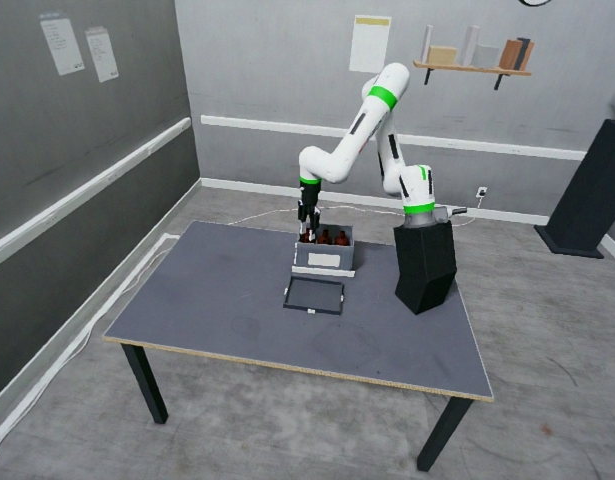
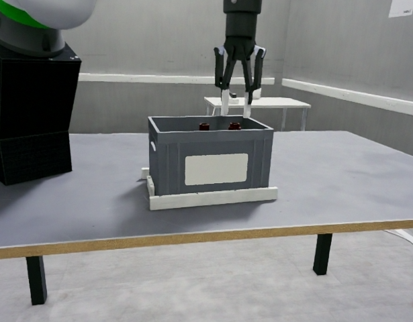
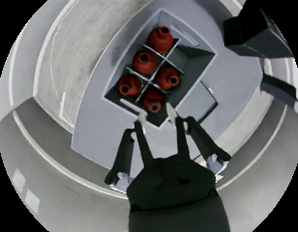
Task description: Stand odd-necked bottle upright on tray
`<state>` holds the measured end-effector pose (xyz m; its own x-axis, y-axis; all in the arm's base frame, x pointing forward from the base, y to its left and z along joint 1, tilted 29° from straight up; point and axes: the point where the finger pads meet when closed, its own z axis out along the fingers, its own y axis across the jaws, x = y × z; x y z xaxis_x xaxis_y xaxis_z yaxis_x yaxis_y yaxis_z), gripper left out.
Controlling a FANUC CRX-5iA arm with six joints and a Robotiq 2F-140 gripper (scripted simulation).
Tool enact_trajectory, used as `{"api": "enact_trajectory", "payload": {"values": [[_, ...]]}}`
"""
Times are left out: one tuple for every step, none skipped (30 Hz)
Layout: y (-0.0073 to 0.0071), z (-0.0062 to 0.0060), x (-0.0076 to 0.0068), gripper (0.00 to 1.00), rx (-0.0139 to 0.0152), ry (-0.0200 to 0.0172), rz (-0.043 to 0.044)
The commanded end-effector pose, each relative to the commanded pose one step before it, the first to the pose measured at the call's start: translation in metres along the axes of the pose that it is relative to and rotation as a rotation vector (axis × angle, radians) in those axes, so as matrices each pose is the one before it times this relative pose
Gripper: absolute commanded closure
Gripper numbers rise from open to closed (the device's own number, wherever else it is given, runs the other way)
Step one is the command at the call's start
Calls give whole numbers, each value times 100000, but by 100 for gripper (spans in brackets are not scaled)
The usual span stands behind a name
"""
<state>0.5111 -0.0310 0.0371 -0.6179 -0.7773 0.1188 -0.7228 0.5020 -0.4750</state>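
Grey crate [image 1: 325, 249] [image 2: 213, 138] [image 3: 188, 94]: blank pale label [image 1: 324, 259] [image 2: 215, 169] | hand [image 1: 307, 237] [image 2: 236, 114] [image 3: 155, 110] above, fingers apart

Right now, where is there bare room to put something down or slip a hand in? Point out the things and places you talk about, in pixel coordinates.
The tray [image 1: 316, 310] [image 3: 211, 112] has nothing standing inside its rim. The table [image 1: 204, 289] shows open stretches left of the tray and between tray and front edge. In the crate [image 1: 325, 264] [image 2: 170, 166] [image 3: 135, 49], one compartment lacks a bottle. It's crowded around the gripper [image 1: 308, 238] [image 2: 235, 115] [image 3: 157, 115], close over the bottles.
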Motion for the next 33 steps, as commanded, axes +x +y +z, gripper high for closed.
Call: {"api": "enact_trajectory", "payload": {"values": [[-40, -54, -54, 56, 88, -114, -4], [0, 0, 0, 56, 0, 0, 0], [0, 0, 0, 56, 0, 0, 0], [0, 0, 0, 56, 0, 0, 0], [0, 1, 0, 56, 0, 0, 0], [0, 3, 0, 56, 0, 0, 0], [0, 6, 0, 56, 0, 0, 0], [0, 10, 0, 56, 0, 0, 0], [0, 15, 0, 56, 0, 0, 0], [0, 20, 0, 56, 0, 0, 0], [0, 26, 0, 56, 0, 0, 0], [0, 32, 0, 56, 0, 0, 0], [0, 38, 0, 56, 0, 0, 0], [0, 45, 0, 56, 0, 0, 0], [0, 51, 0, 56, 0, 0, 0], [0, 58, 0, 56, 0, 0, 0], [0, 65, 0, 56, -1, 0, 0], [1, 72, 0, 56, -1, 0, 0], [-1, 78, 0, 56, 1, 0, 0], [0, 0, 0, 56, 0, 0, 0], [0, 0, 0, 56, 0, 0, 0], [-1, 84, 0, 56, 1, 0, 0], [0, 90, 0, 56, 0, 0, 0], [0, 96, 0, 56, -1, 0, 0], [1, 102, 0, 56, -2, 0, -1], [-1, 106, 0, 56, 1, 0, 0], [-1, 111, 0, 56, 1, 0, 0], [0, 115, 0, 56, 0, 0, 0], [1, 119, 0, 56, -2, -1, -1], [-1, 121, 0, 56, 1, 0, 0], [0, 124, 0, 56, 1, 0, 0], [0, 126, 0, 56, -1, 0, 0], [1, 128, 0, 56, -2, 0, -1]]}}
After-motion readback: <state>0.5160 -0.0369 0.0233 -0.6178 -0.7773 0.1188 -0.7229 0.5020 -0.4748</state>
